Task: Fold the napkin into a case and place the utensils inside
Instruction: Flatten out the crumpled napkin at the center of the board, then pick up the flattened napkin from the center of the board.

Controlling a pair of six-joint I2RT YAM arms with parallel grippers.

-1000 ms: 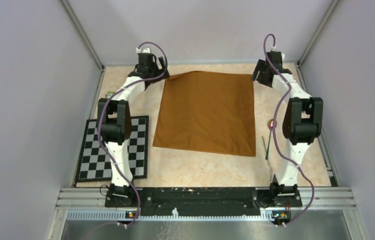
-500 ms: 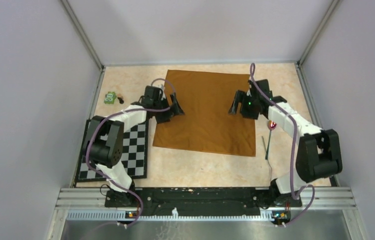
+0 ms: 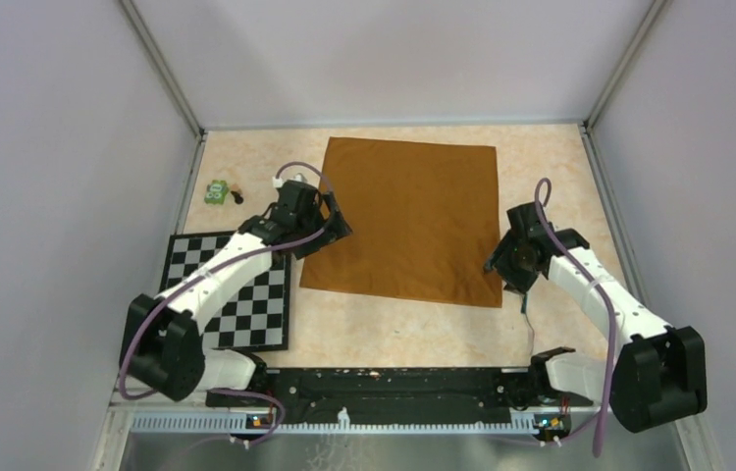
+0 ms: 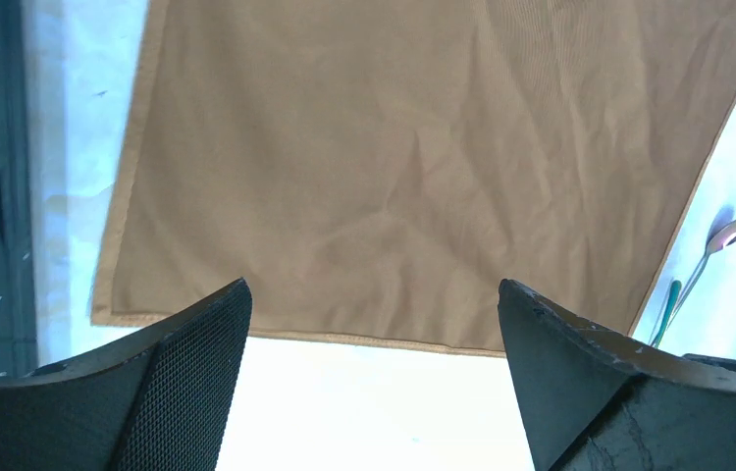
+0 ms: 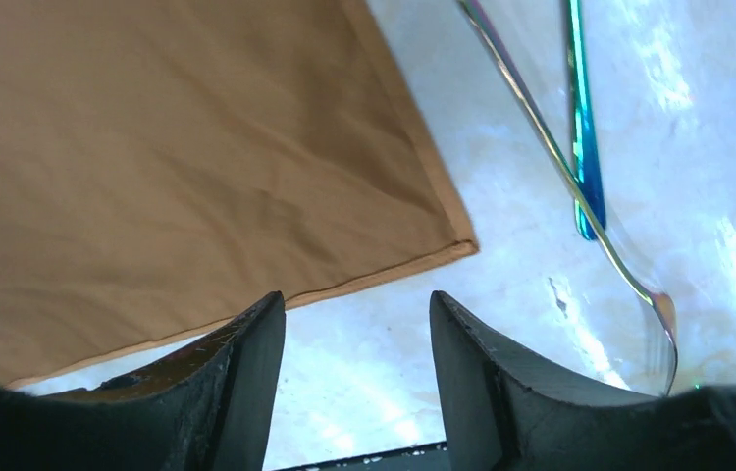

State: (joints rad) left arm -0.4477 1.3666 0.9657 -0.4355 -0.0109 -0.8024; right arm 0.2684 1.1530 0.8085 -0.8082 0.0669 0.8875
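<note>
The rust-orange napkin (image 3: 408, 221) lies spread flat and unfolded on the table. My left gripper (image 3: 335, 228) is open and empty over its left edge; in the left wrist view (image 4: 372, 291) the napkin (image 4: 423, 167) fills the frame past the open fingers (image 4: 197, 363). My right gripper (image 3: 503, 267) is half open, closing and empty beside the napkin's near right corner (image 5: 443, 235); it also shows in the right wrist view (image 5: 356, 302). The utensils (image 5: 580, 167) lie on the table right of that corner, mostly hidden under my right arm in the top view (image 3: 524, 302).
A black-and-white checkered mat (image 3: 251, 304) lies at the near left under my left arm. A small green toy (image 3: 215, 191) sits at the far left. Walls close the table on three sides. The utensils also show in the left wrist view (image 4: 708, 260).
Both arms pulled back from the napkin's far corners toward me. The far left corner now lies flat. My right gripper moved to the near right corner, my left to the left edge.
</note>
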